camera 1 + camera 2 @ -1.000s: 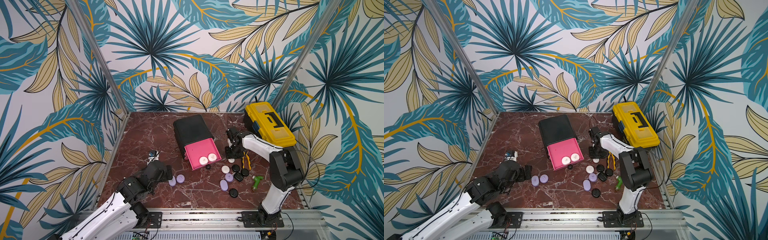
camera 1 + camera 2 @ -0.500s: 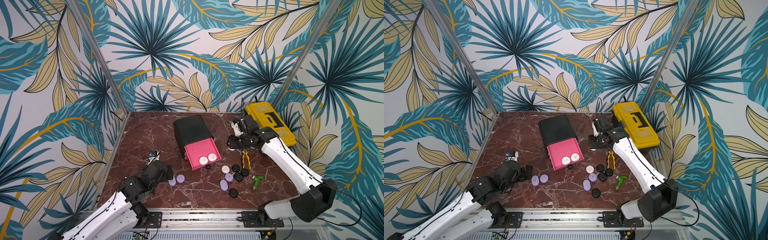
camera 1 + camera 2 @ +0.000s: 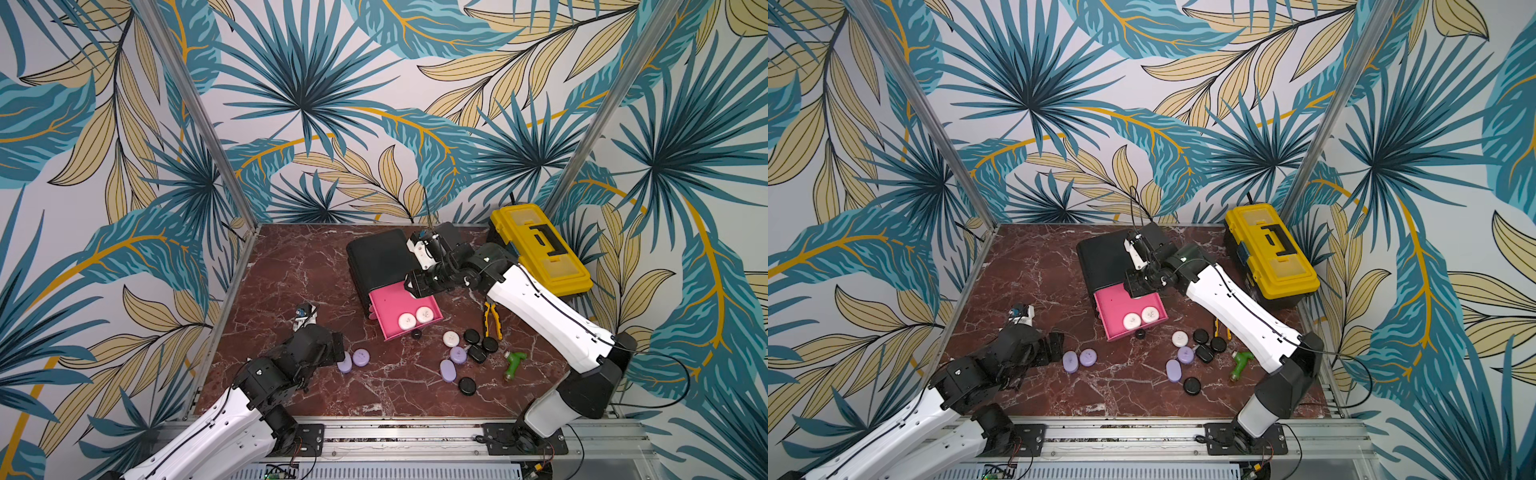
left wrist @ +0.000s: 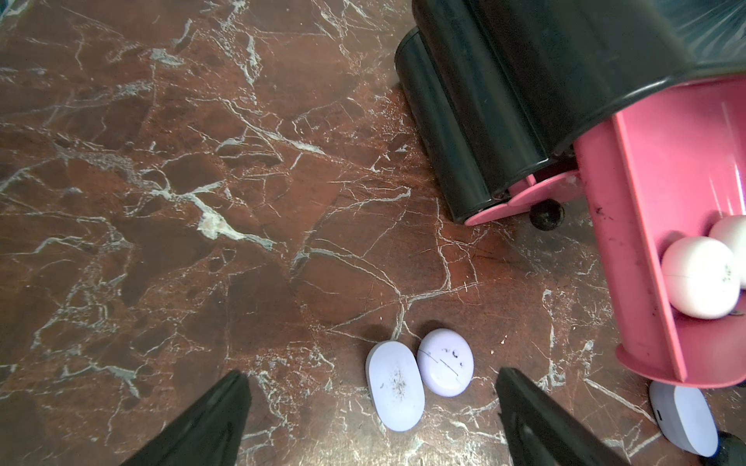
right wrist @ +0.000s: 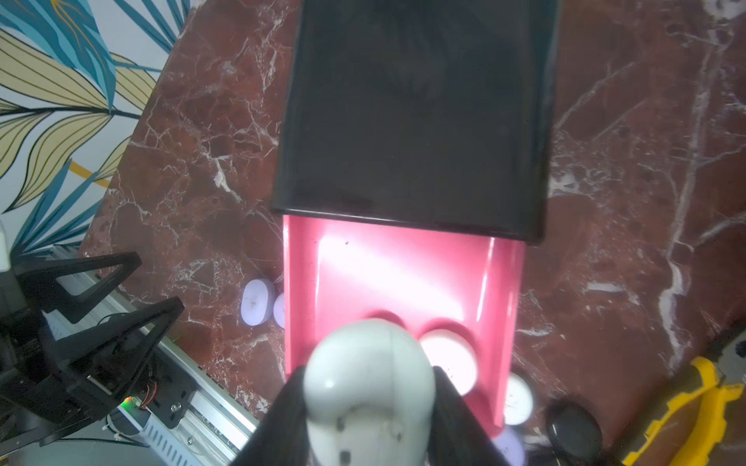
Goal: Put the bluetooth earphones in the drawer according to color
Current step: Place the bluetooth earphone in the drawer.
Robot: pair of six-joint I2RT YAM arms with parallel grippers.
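**Even light, one glare patch**

Both top views are bright, evenly lit from above and sharp, with only soft shadows on the worktop (image 3: 291, 270). In the right wrist view the drawer (image 5: 403, 278) floor burns out to white glare, and the white case (image 5: 369, 383) close to the lens is blurred. The left wrist view is crisp but bent at its edges.

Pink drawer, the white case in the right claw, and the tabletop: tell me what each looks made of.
Pink drawer: likely moulded plastic, semi-gloss, with thin even walls and a broad glare patch in the right wrist view.
White case: smooth hard plastic, satin, with a fine seam line and a small highlight.
Tabletop: red-brown marble look with white veins, possibly only a printed surface.
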